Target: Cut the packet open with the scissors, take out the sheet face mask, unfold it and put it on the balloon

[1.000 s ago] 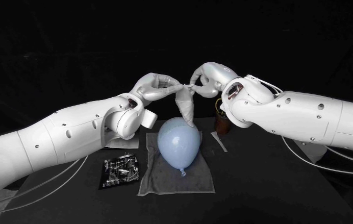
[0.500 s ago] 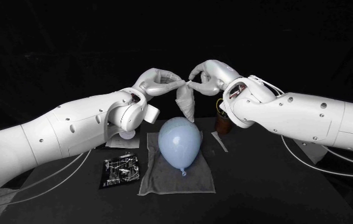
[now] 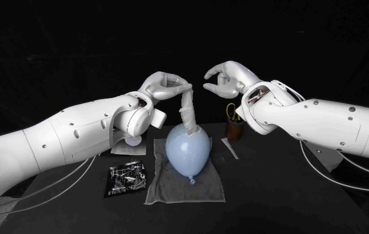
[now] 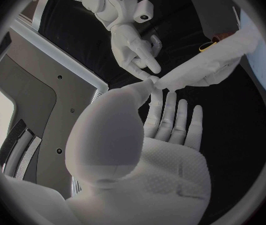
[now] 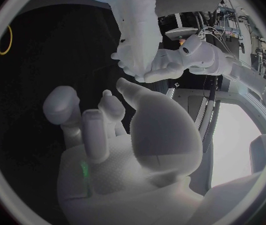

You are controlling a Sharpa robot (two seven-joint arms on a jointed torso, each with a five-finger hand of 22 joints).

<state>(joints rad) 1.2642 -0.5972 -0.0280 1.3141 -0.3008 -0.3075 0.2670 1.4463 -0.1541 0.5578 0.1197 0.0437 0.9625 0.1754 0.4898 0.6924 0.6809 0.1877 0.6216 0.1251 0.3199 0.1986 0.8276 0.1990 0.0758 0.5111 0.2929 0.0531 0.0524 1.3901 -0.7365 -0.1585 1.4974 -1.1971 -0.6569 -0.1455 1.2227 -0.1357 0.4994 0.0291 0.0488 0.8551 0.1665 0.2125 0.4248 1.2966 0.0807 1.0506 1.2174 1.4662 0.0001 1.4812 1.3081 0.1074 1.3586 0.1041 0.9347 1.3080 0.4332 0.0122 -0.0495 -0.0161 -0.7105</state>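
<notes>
A pale blue balloon (image 3: 187,148) lies on a grey towel (image 3: 184,183) in the middle of the table. Above it my left hand (image 3: 165,87) pinches the top of the white sheet mask (image 3: 187,111), which hangs down still folded as a narrow strip, its lower end at the balloon's top. The left wrist view has the thumb (image 4: 136,92) pressed on the mask (image 4: 198,70). My right hand (image 3: 227,79) hovers a short way to the right of the mask, fingers curved and apart, holding nothing. The black packet (image 3: 125,178) lies left of the towel.
A brown cup (image 3: 234,129) stands right of the balloon, under my right hand, with a yellow ring (image 4: 207,47) at it. A pale flat piece (image 3: 127,147) lies behind the packet. A thin strip (image 3: 228,147) sits at the towel's right edge.
My right hand has let go of the mask and drawn back to the right. The mask now hangs straight down from my left hand alone.
</notes>
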